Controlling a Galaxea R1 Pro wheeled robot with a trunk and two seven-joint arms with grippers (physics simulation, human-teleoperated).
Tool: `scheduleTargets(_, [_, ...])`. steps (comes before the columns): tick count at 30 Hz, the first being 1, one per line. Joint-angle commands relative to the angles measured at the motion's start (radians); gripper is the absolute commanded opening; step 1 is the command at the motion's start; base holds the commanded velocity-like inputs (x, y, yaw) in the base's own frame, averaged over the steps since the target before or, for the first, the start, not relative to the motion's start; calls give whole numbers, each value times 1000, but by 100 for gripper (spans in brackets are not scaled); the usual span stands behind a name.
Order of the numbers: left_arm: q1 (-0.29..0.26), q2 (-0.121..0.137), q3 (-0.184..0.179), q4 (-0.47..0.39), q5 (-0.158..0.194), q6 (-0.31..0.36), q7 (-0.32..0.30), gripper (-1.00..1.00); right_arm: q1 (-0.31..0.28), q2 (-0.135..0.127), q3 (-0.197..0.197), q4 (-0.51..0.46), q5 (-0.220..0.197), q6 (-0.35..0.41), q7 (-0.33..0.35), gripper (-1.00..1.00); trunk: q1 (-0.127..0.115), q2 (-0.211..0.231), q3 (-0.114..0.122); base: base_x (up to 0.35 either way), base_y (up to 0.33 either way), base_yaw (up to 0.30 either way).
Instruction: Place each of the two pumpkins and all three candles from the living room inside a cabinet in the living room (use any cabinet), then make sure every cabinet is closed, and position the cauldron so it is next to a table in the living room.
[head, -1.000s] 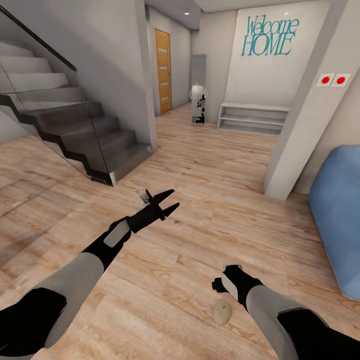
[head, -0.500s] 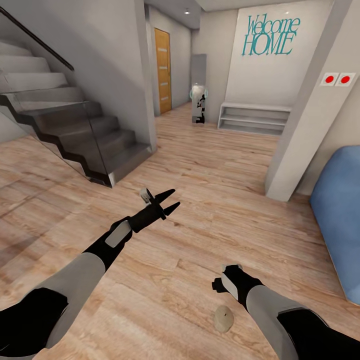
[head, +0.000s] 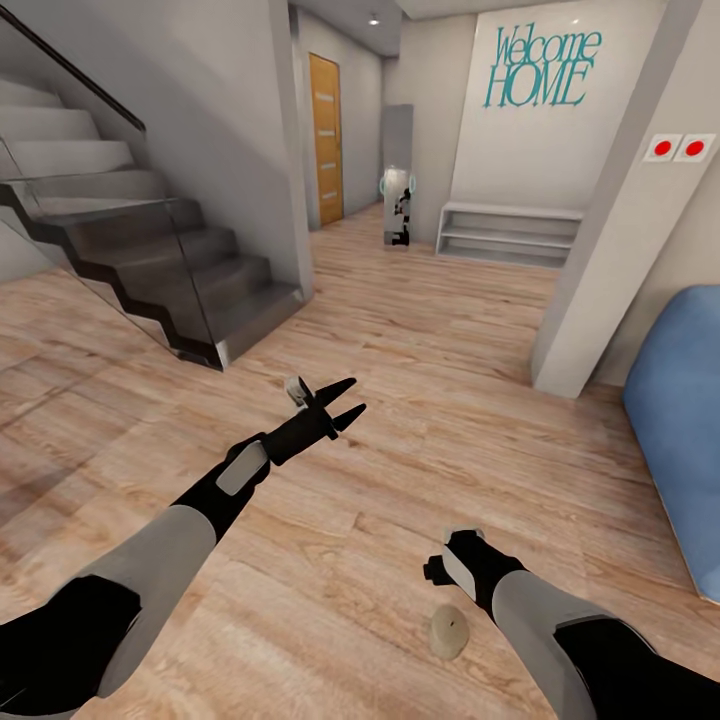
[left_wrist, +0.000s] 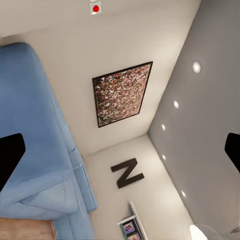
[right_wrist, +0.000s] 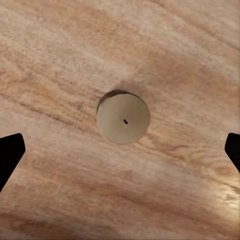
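with the right gripper (right_wrist: 120, 147) held wide open directly above the candle (right_wrist: 123, 119), which stands on the wood floor (head: 420, 330) at the robot's one o'clock, and the left gripper (head: 344, 399) spread empty, the candle could be toppled by an off-centre descent.

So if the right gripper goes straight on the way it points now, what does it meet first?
Most likely the candle: the right wrist view has it standing on the wooden floor between the open fingertips of the right gripper, slightly off centre. Depth is unclear.
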Motion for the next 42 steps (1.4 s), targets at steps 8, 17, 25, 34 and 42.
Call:
scheduleTargets(8, [0, -1, 0, 0, -1, 0, 0, 100, 1, -1, 0, 1, 0, 0, 0, 100, 31, -56, -25, 0, 0, 0])
scheduleTargets(17, [0, -2, 0, 0, -1, 0, 0, 100, 0, -2, 0, 1, 0, 0, 0, 100, 65, -119, -53, 0, 0, 0])
scheduleTargets(25, [0, -2, -1, 0, -1, 0, 0, 100, 0, 0, 0, 1, 0, -1, 0, 100, 96, -175, -78, 0, 0, 0])
scheduleTargets(34, [0, -3, -1, 0, -1, 0, 0, 100, 0, 0, 1, 1, 0, -2, 0, 100, 130, -238, -107, 0, 0, 0])
scheduleTargets(42, [0, -4, -1, 0, -1, 0, 0, 100, 0, 0, 1, 1, 0, -3, 0, 100, 161, -294, -132, 0, 0, 0])
